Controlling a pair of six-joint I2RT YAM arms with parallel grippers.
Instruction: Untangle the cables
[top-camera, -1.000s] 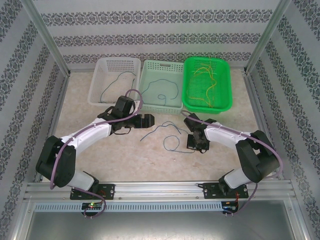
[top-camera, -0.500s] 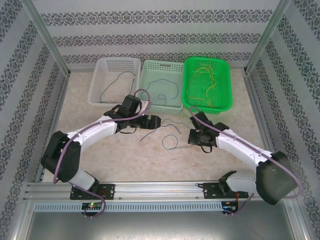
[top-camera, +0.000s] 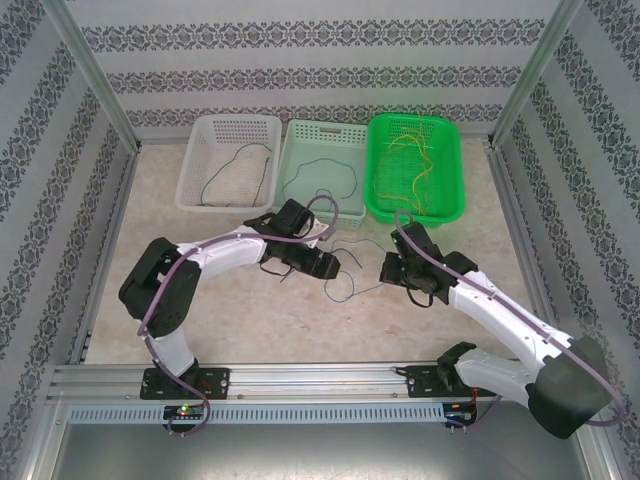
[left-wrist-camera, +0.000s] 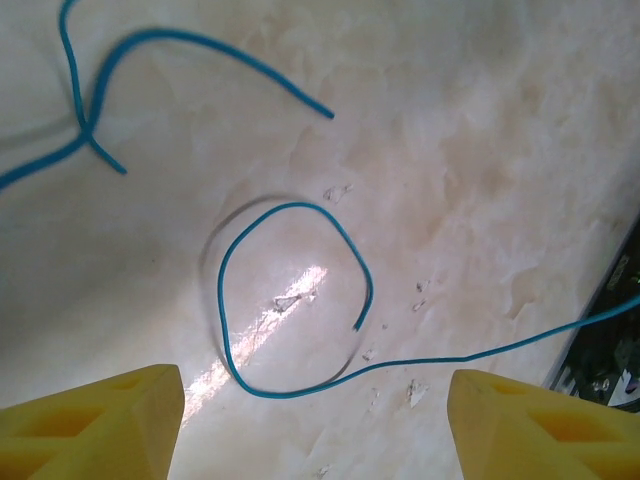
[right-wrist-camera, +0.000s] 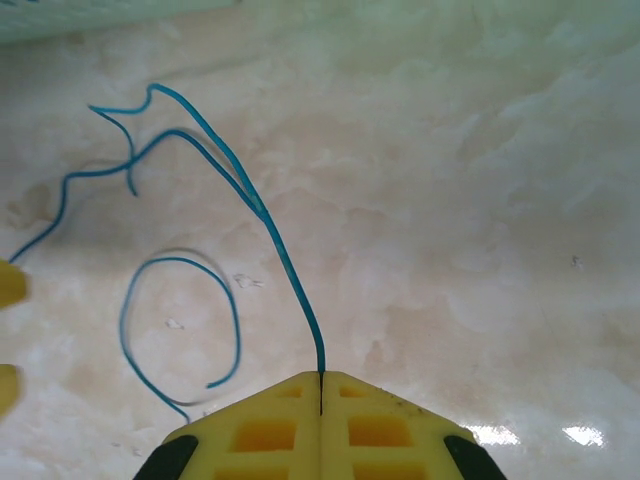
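Blue cables (top-camera: 345, 272) lie on the bench (top-camera: 250, 325) between the two arms, just in front of the pale green basket (top-camera: 300, 135).

- Right fingers (right-wrist-camera: 260, 432): clenched on one blue strand (right-wrist-camera: 290, 270), which runs out from between the tips toward a crossing.
- Left fingers (left-wrist-camera: 100, 420): released and spread wide, above a loose loop (left-wrist-camera: 222, 290) whose free end curls inward.
- I cannot tell whether the loop and the held strand are one cable.

Risks:
- Closing on the loop may pinch two strands at once.
- Pulling apart may cinch the crossing (left-wrist-camera: 85, 128) into a knot.
- The thin strand may slip out of the right fingers under tension.
- The wrists are near each other, so contact is possible.

Room: the basket wall is close behind, and open bench lies toward the near rail and both sides.
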